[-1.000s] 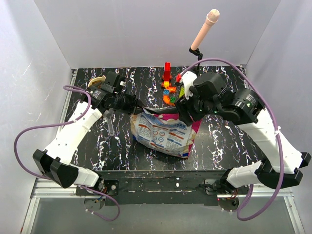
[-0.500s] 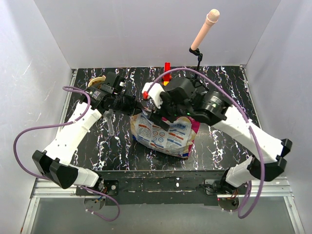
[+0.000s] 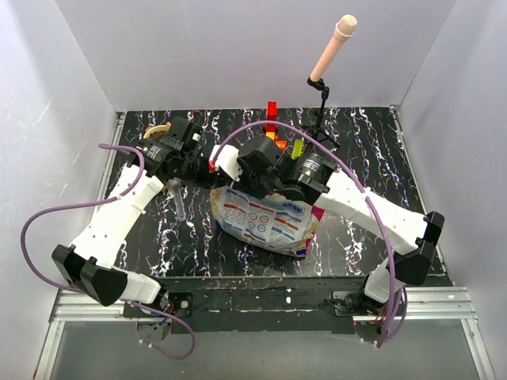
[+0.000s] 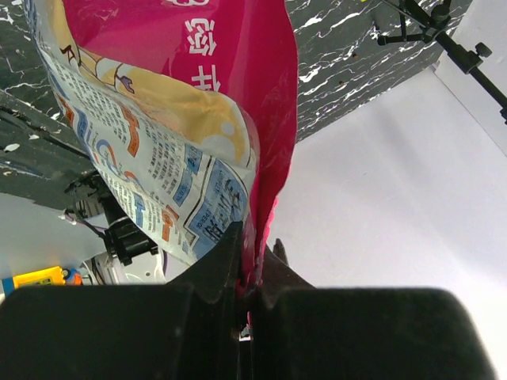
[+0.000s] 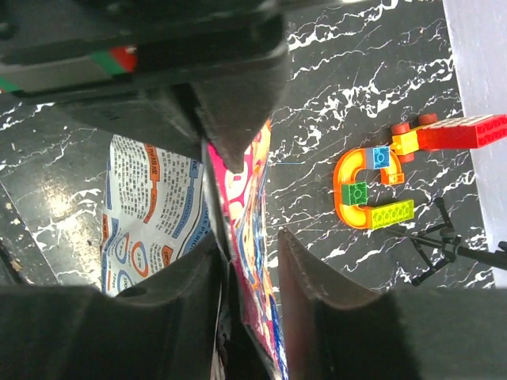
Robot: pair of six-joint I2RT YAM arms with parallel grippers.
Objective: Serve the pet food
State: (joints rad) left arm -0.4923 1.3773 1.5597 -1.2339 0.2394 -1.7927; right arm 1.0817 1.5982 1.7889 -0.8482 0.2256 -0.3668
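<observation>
The black marbled table [image 3: 356,134] carries the bag of pet food [image 3: 265,220], which lies near its middle between my two arms with its pink top edge lifted toward me. My left gripper [image 4: 247,273] is clamped tight on that pink seam. My right gripper [image 5: 252,257] straddles the same edge just beside it, one finger on each side of the foil; I cannot tell whether they pinch it. Toy blocks [image 5: 380,186] lie behind the bag, apart from it.

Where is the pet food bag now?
In the top view, the pet food bag sits at the middle of the table, just nearer than the toy blocks; the left gripper pinches its edge.
</observation>
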